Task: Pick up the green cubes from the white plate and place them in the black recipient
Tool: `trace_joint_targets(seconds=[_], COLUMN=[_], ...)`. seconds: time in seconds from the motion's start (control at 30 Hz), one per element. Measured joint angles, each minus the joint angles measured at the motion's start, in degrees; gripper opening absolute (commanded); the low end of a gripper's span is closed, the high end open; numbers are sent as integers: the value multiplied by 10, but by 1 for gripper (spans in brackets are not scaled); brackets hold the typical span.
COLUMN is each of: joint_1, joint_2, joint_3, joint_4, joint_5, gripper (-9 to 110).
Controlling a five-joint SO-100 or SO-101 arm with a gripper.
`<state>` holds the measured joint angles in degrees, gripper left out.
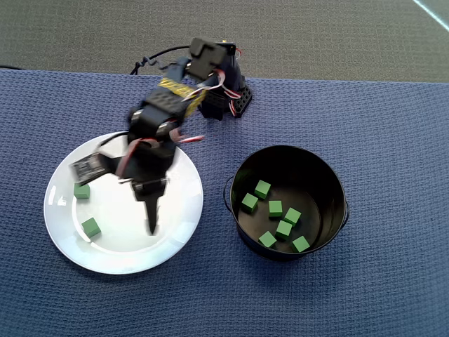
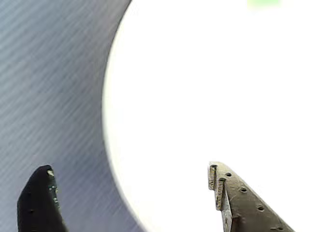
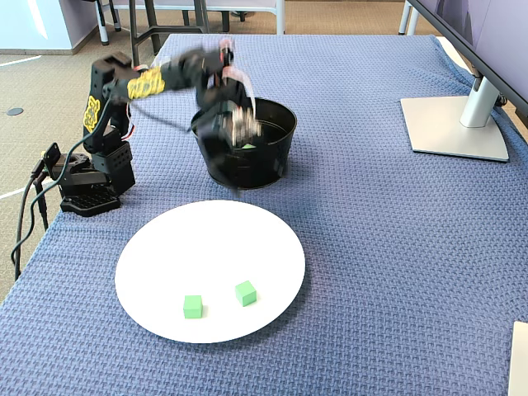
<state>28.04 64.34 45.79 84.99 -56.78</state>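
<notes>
We are over the white plate with our fingers spread open and empty, on our way to grab another of the green cubes; two lie on the plate, off to the side of our fingers in the overhead view, and seven already sit in the black recipient, well apart from us. Next, we think, we must swing over one cube, go down, and squeeze it. The overhead view shows both cubes and those in the pot, while the wrist view shows only our fingertips, the plate's edge, and a bit of green at the top.
</notes>
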Motion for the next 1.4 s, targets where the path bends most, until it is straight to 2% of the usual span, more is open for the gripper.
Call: trace_joint_targets(seconds=[0.23,0.67,1.4], joint_1=[86,128,143], joint_2=[-105,-219,-254], joint_3=[-22,-56,-34], joint_4=[-91,-157,-234], joint_5=[-110,-194,-224], gripper=[32,29,25])
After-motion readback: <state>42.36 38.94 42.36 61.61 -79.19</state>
